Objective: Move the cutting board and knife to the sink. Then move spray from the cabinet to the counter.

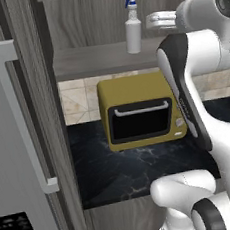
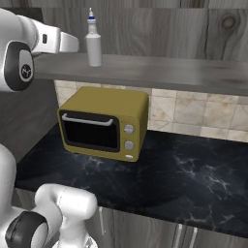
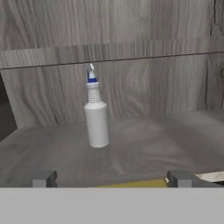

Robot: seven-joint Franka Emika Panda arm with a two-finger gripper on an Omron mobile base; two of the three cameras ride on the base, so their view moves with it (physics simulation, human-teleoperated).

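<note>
So the spray [image 3: 96,118] is standing upright on the cabinet [image 3: 144,148] shelf, roughly 12 o'clock from the gripper [image 3: 111,178], a bit toward 11. Fingers are spread wide with nothing between them, well short of the bottle. Looks like light, stiff, smooth plastic, so probably slippery and easy to tip. I'd grab the round body mid-height, not the skinny neck or trigger

The spray [image 1: 133,32] stands upright on the grey shelf board [image 1: 96,61] of the cabinet, above the yellow oven [image 1: 140,110], which sits on the counter [image 1: 128,173].
</note>
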